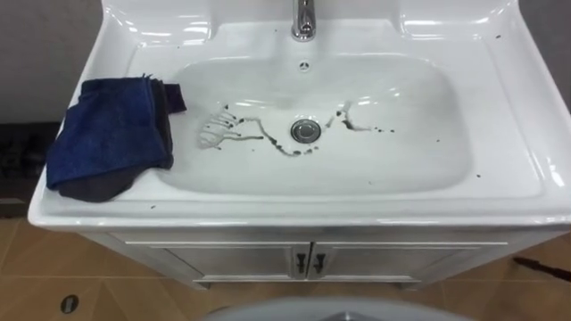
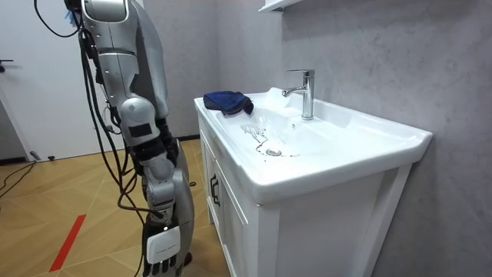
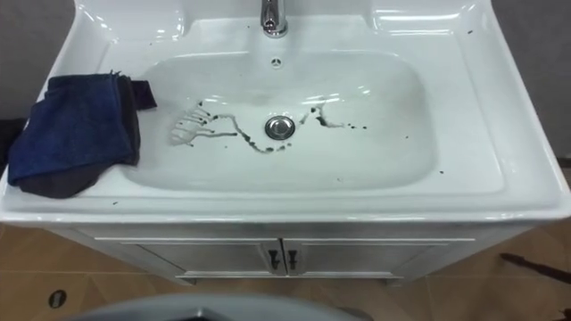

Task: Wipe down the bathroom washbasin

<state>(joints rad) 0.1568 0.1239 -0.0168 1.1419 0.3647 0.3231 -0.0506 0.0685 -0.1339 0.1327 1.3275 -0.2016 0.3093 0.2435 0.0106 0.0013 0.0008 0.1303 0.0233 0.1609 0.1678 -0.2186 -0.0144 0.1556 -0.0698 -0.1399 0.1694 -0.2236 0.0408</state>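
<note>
Chrome tap, its top sliced off by the upper edge. The folded dark blue cloth covers a darker layer beneath, too hidden to identify. Right hand hangs low, clipped by the room view's bottom edge.

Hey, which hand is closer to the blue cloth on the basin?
Likely left, going by side: the blue cloth lies on the basin rim at the robot's left; the right hand hangs low by the cabinet, below it.
</note>
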